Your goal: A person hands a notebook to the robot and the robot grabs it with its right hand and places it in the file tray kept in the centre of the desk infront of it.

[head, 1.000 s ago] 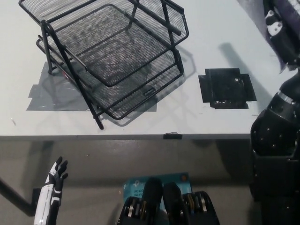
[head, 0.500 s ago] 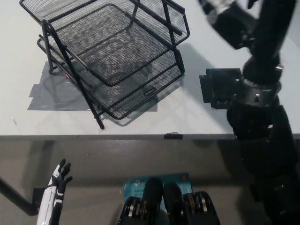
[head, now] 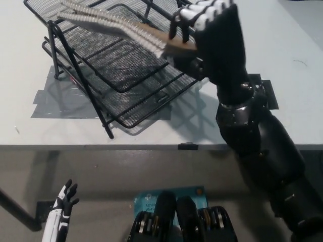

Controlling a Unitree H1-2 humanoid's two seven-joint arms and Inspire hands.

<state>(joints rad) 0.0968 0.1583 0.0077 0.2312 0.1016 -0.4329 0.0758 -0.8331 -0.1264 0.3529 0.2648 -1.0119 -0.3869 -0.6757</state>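
Your right hand [head: 212, 25] grips the notebook [head: 121, 25] by its right end, holding it tilted above the file tray [head: 126, 75], apparently to clear the wire rim. Left hand [head: 63, 201] rests low, fingers spread, empty.

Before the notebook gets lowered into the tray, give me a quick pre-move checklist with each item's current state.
1. Right hand holds the notebook: ok, fingers wrap its right end.
2. Notebook over the file tray: ok, it spans above the top tier.
3. Notebook level: not ok, seen edge-on and slanting.
4. Top tier free to receive it: ok, the visible mesh is bare.
5. Left hand out of the way: ok, low at the lower left, below the desk edge.
6. Grip firmness: cannot tell.
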